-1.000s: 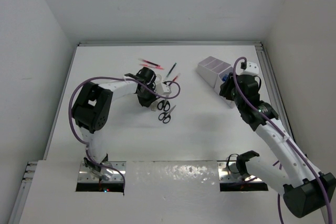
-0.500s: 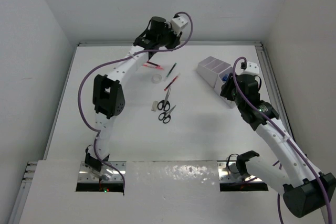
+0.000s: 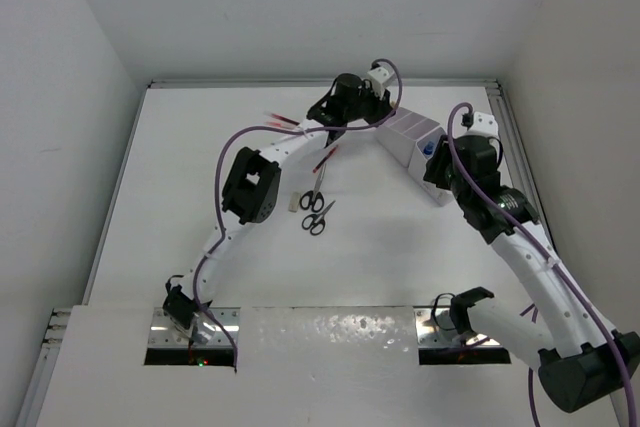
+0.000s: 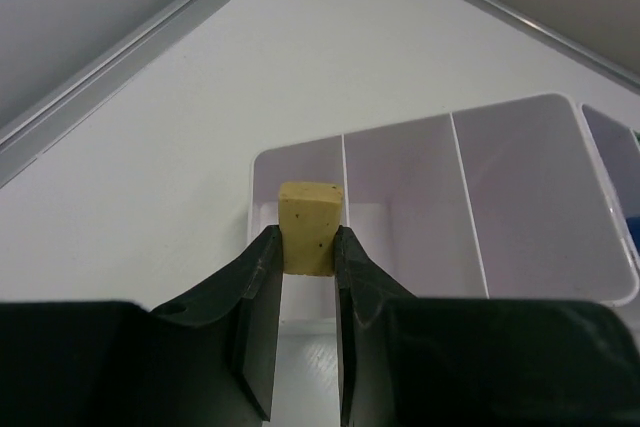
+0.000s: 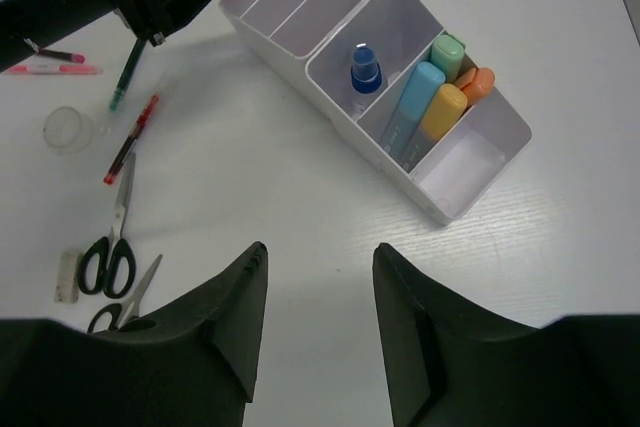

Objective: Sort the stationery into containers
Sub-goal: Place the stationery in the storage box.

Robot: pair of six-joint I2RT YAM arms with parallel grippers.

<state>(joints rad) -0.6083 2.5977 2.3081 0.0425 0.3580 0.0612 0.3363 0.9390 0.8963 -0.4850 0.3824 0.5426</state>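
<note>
I have the left arm stretched out to the far right of the bench (image 3: 200, 207), and my left fingers (image 4: 262, 272) are clamped on a beige eraser (image 4: 309, 225), which stands upright between them with its top end sticking out past the tips. Through the left wrist camera the eraser sits in front of the end compartment of the organiser (image 4: 410, 207), at its far-left end; whether it is above that compartment or just short of its wall, I cannot tell. My right fingers (image 5: 232, 312) hang over the bench just near of the organiser, moderately wide with nothing between them. From that camera I see a blue-capped bottle (image 5: 365, 68) standing in a middle compartment and, in the next one towards the near end, four pastel pieces (image 5: 417, 97) lying side by side. Left of the organiser, loose on the bench, lie a red pen (image 5: 133, 137), a dark pen (image 5: 127, 67), a tape ring (image 5: 65, 129), two scissors (image 5: 113, 242) close together and a second eraser (image 5: 67, 275) just left of them.
</note>
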